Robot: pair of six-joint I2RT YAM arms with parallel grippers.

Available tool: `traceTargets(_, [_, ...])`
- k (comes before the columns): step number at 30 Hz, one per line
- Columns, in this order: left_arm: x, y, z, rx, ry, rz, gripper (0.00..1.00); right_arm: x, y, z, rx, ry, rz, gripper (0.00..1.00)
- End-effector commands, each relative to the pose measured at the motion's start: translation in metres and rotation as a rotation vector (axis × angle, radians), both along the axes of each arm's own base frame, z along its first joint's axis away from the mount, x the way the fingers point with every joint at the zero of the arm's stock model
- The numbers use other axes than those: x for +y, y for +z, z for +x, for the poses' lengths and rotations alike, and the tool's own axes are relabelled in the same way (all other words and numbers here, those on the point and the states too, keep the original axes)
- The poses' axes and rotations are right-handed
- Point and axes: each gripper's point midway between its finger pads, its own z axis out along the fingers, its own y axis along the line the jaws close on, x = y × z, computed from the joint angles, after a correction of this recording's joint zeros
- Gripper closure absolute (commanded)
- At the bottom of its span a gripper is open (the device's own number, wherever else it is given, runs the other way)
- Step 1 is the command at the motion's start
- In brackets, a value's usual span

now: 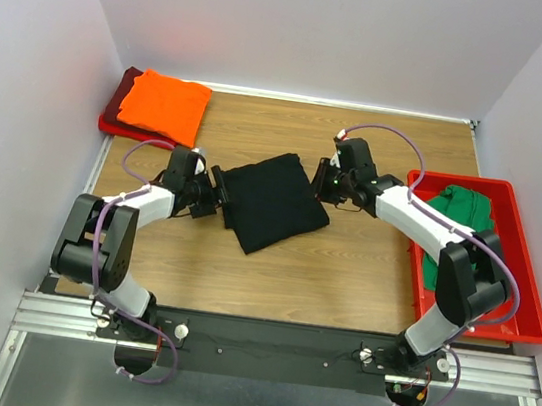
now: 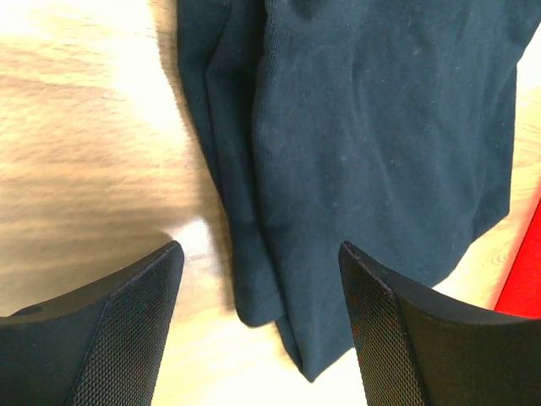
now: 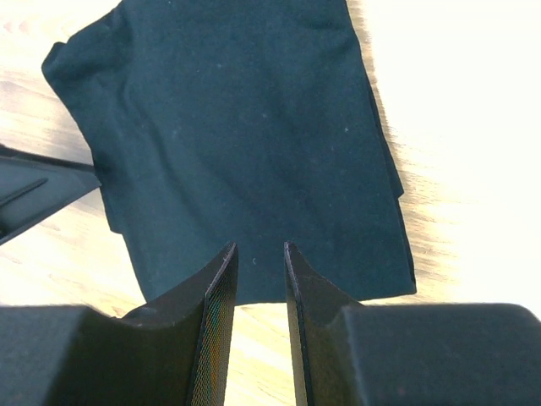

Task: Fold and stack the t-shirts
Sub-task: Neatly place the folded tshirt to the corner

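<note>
A wood-grain table fills a booth, with plain pale walls at its far, left and right edges. A metal rail runs along its near edge. The light is bright and even.

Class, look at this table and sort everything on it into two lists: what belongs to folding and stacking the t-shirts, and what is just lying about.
Belongs to the job: black t-shirt, mid-table; orange t-shirt atop the dark red t-shirt, far left corner; green t-shirt, on the right.
Just lying about: red plastic bin, holding the green one.
</note>
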Motion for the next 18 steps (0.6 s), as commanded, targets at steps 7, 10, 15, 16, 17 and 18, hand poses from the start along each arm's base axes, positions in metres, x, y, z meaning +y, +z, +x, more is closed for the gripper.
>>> traceTargets(7, [-0.030,-0.026,-0.003,0.071,-0.038,-0.007,0.32,-0.002,0.001,0.007,-0.018,-0.005,-0.033,0.64])
traceTargets(10, [-0.043,-0.028,0.001,0.080,-0.048,-0.001,0.37,0.000,0.001,0.008,-0.014,0.001,-0.029,0.64])
traceTargets(15, [-0.057,-0.020,0.019,0.048,-0.071,0.010,0.51,0.002,0.005,0.010,-0.023,0.003,-0.023,0.64])
traceTargets(16, [-0.058,-0.016,0.029,0.037,-0.074,0.023,0.62,0.002,0.006,0.011,-0.027,0.004,-0.022,0.64])
traceTargets(17, [-0.051,-0.021,0.030,0.048,-0.080,0.085,0.70,0.002,0.007,0.011,-0.029,0.006,-0.023,0.64])
traceTargets(18, [-0.052,-0.012,0.049,0.017,-0.087,0.116,0.98,0.002,0.009,0.012,-0.035,0.006,-0.020,0.64])
